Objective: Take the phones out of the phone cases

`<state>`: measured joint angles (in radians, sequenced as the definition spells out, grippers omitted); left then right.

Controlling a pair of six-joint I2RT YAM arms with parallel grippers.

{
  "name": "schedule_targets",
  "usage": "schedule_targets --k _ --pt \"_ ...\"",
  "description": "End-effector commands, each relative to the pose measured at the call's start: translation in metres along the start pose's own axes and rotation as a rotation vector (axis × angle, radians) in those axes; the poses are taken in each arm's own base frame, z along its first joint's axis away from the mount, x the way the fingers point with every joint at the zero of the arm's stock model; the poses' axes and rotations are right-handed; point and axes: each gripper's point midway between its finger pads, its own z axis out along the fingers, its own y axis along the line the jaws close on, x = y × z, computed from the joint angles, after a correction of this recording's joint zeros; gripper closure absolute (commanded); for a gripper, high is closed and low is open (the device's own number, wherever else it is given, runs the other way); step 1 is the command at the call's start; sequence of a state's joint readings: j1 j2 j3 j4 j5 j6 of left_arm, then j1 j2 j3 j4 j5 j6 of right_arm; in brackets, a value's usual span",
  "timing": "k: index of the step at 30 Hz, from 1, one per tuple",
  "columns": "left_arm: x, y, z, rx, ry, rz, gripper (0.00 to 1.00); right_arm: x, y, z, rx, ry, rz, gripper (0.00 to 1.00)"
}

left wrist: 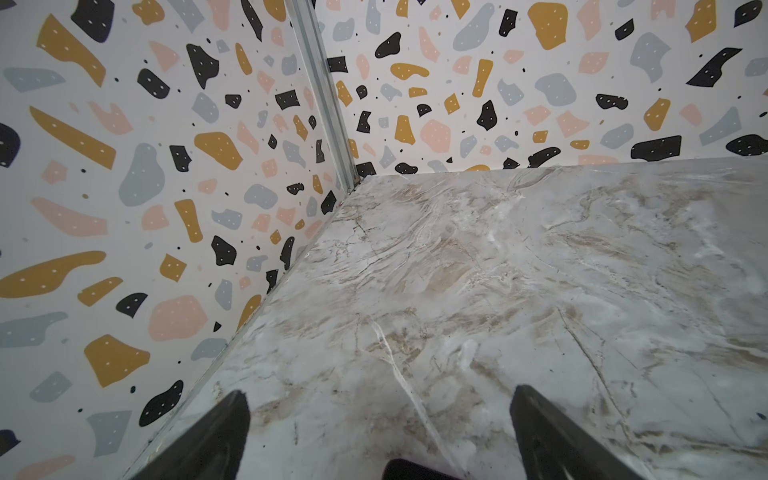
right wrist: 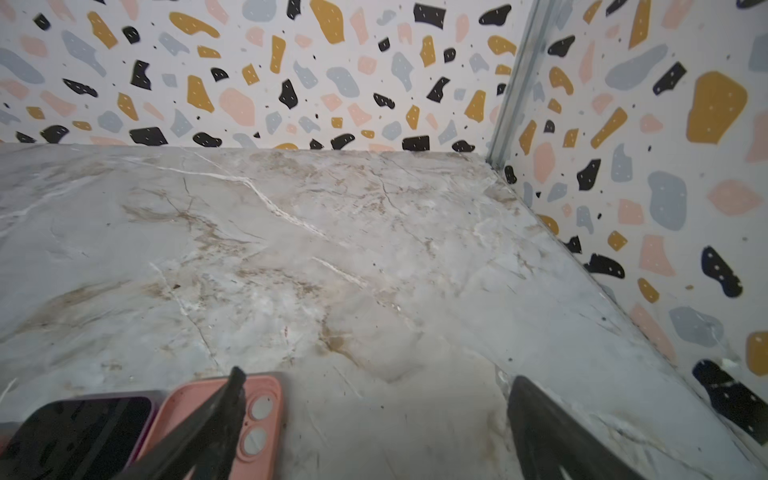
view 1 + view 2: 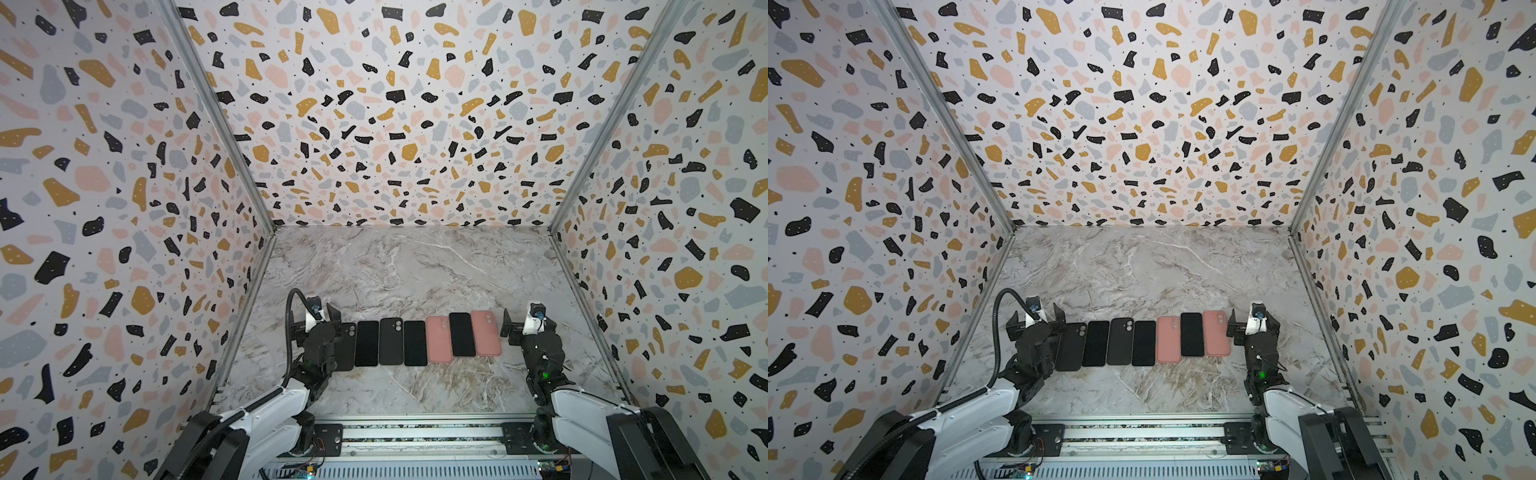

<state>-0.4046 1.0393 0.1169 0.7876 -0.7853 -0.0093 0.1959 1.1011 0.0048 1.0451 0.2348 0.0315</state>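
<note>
Seven phone-shaped items lie in a row on the marble table [image 3: 415, 270]. From the left they are a black phone case [image 3: 348, 347], a black phone [image 3: 366, 343] screen up, a second black case [image 3: 390, 340], another phone [image 3: 415, 343], a pink case [image 3: 439, 338], a black phone [image 3: 462, 334] and a second pink case [image 3: 485, 332]. Whether a case holds a phone I cannot tell. My left gripper [image 3: 316, 322] hangs open over the leftmost case. My right gripper [image 3: 530, 322] is open just right of the row, and one of its fingers [image 2: 224, 415] crosses the pink case [image 2: 183, 403].
Terrazzo-patterned walls close the table in on the left [image 3: 124, 249], back [image 3: 395, 124] and right [image 3: 665, 249]. A metal rail [image 3: 415, 432] runs along the front edge between the arm bases. Bare marble stretches from the row to the back wall.
</note>
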Motion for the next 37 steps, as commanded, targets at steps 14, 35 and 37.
schedule_targets --k 14,35,37 --pt "-0.010 -0.010 0.058 0.135 -0.047 -0.080 0.00 -0.013 -0.022 0.056 0.068 -0.024 0.039 0.01" --pt "-0.009 -0.007 0.059 0.144 -0.044 -0.097 0.00 -0.013 -0.020 0.057 0.099 -0.020 0.019 0.01" --pt "-0.009 -0.007 0.059 0.142 -0.044 -0.097 0.01 -0.013 -0.020 0.057 0.097 -0.019 0.017 0.01"
